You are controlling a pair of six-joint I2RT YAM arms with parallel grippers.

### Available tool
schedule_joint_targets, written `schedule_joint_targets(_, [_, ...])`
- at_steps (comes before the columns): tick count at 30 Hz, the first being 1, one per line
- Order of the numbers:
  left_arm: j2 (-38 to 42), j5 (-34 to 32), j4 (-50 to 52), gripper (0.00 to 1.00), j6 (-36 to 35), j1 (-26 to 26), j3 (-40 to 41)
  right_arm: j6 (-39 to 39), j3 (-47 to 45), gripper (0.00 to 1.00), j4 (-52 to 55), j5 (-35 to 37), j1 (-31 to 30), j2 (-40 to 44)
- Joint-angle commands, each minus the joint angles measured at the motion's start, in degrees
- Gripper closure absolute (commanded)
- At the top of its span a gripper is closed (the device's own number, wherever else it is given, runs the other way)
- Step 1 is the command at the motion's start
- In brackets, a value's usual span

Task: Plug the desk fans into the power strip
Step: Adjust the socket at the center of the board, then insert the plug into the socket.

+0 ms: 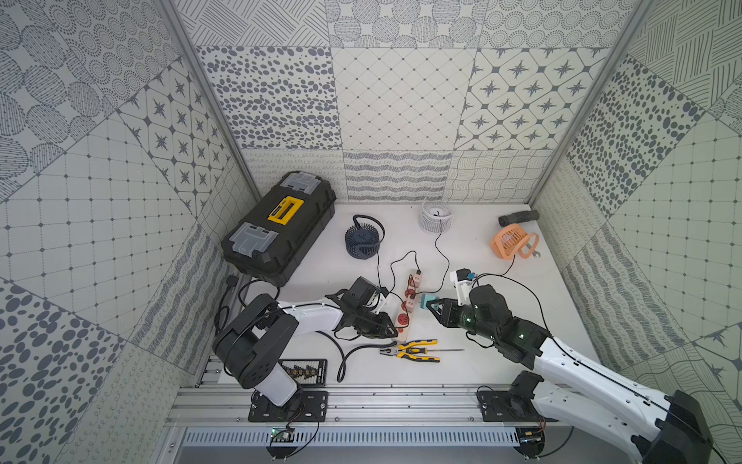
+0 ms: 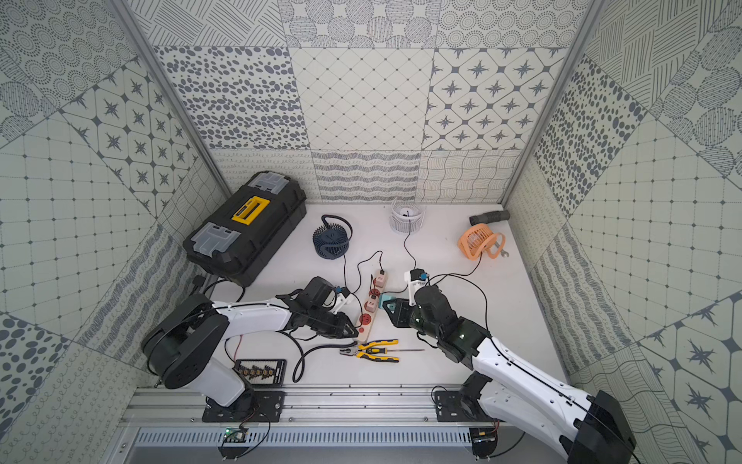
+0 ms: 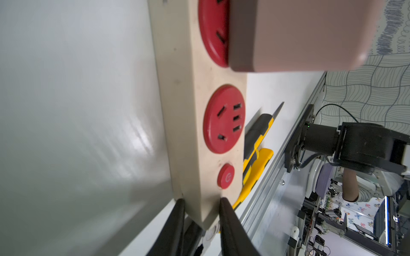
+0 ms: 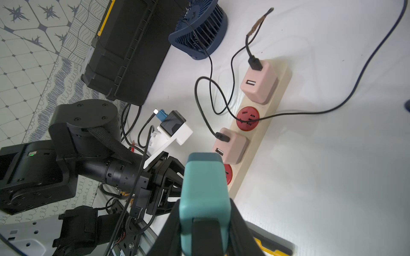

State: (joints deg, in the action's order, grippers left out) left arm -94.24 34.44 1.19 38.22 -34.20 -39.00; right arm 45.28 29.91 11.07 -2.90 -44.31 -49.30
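White tabletop (image 1: 461, 373), cream red-socketed power strip (image 1: 404, 321)

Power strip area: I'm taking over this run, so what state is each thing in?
power strip, button end clamped by the left tool
end pink adapter, plugged in, cable attached
middle pink adapter, plugged in, cable attached
socket between the adapters, empty, cable across it
socket by the button, empty
teal adapter, unplugged, held by the right tool
toolbox, lid closed

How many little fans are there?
3: a dark blue fan beside the toolbox, a white fan by the back wall, an orange fan farther right. None looks hidden.
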Motion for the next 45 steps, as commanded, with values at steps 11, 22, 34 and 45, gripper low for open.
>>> schedule_joint_targets(11, [-10.0,-2.1,-18.4,0.76,7.4,-4.5,-4.5,5.2,2.9,1.0,10.2,11.3,-4.9,-0.8])
schedule_joint_targets(22, [-9.9,-3.1,-18.8,0.72,6.8,-4.5,-4.1,13.0,11.1,1.0,13.4,18.4,-11.4,-16.1])
schedule_joint_targets(34, [-9.6,-3.0,-18.3,0.75,6.0,-4.5,-4.0,14.8,18.3,1.0,21.5,21.6,-11.5,-24.3])
schedule_joint_targets(45, [-9.6,-3.8,-18.6,0.68,5.4,-4.2,-4.8,12.0,25.4,1.0,32.0,16.3,-9.4,-28.6])
